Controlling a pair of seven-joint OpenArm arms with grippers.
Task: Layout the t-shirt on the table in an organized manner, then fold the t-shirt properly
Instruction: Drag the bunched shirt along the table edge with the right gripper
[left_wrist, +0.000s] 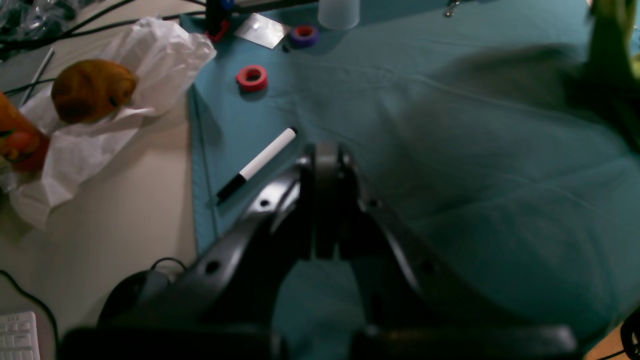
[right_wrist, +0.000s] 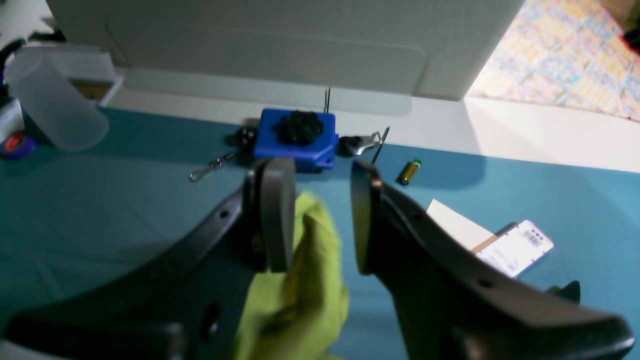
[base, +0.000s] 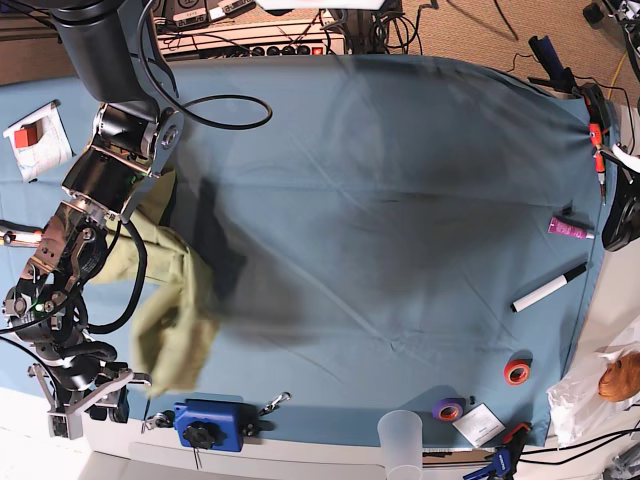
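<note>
Right tool stood open, its pads astride a fold of the shirt, which hung bunched at the bench's near-left part. Beyond lay a blue block. Left tool was closed, empty.

Glossy black grippers on a cabled grey-and-black arm

The right gripper has curved black fingers with grey flat pads and small round holes; the left gripper looks alike. Black cables loop along the right arm.
</note>
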